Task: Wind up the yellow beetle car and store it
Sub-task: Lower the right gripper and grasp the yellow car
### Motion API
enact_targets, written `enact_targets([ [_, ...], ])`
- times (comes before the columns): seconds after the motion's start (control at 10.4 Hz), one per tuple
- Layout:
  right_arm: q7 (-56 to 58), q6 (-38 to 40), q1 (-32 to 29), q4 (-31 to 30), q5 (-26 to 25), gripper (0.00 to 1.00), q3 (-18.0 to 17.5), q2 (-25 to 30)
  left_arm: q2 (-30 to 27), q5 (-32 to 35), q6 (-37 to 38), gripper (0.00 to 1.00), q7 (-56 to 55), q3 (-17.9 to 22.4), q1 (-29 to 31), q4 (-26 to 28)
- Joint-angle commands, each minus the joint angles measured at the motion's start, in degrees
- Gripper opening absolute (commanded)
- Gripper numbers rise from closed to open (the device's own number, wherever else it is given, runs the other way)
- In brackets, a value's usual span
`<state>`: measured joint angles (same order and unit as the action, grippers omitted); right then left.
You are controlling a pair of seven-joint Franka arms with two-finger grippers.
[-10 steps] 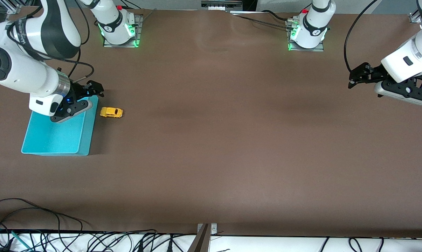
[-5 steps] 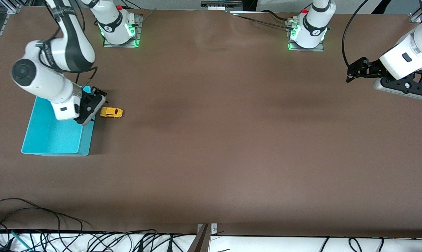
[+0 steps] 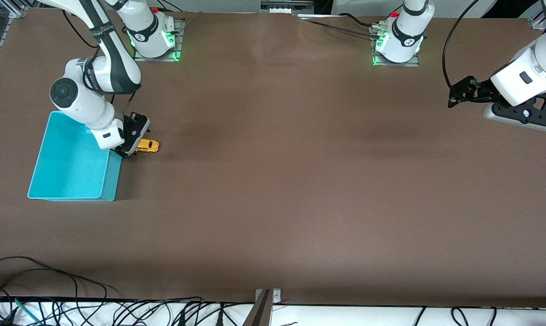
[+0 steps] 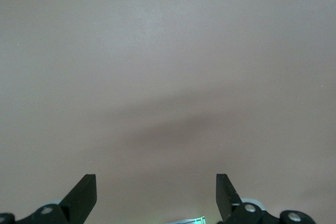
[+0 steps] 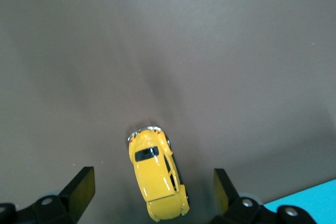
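Early stage: nothing wound, nothing stored. Yellow beetle car [image 3: 147, 145] on table [image 3: 300, 190], at turquoise bin's [image 3: 69, 167] two o'clock. Right gripper [image 3: 134, 147] over it, spread wide, empty. Left gripper [image 3: 456, 97] idle, wide, empty.

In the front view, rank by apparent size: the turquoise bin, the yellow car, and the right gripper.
1. Turquoise bin, clearly largest.
2. Right gripper and yellow car: unsure; the open gripper partly covers the car and sits closer to the camera.
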<state>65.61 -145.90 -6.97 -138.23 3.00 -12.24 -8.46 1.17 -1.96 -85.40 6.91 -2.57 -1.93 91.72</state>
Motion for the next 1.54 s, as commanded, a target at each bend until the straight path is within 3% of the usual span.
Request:
enact_targets([
  [0.0,5.6,-5.3,-2.8,-4.5,-0.2,1.0,-1.2,0.3,0.7,-1.2,1.1,1.0,-0.8,0.6,-0.5,-1.7],
  [0.29,7.9,-13.1,-3.7,-7.9,-0.2,1.0,-1.2,-2.7,0.7,-0.8,0.8,1.0,-0.8,0.6,-0.6,-1.6],
  [0.77,11.5,-18.1,-3.7,-8.3,-0.1,0.97,-1.2,-6.0,0.7,-1.2,0.9,1.0,-0.8,0.6,-0.3,-1.5],
  [1.06,13.2,-18.1,-3.7,-8.2,-0.2,0.16,-1.2,-5.9,0.7,-1.2,1.0,1.0,-0.8,0.6,-0.3,-1.5],
  [1.15,13.8,-17.8,-3.7,-8.1,-0.2,0.0,-1.2,-5.4,0.7,-1.2,1.0,1.0,-0.8,0.6,-0.3,-1.5],
  [1.44,14.3,-12.3,-3.7,-7.1,-0.2,0.0,-1.6,-1.9,0.7,-1.2,1.1,1.0,-0.8,0.6,-0.2,-1.5],
])
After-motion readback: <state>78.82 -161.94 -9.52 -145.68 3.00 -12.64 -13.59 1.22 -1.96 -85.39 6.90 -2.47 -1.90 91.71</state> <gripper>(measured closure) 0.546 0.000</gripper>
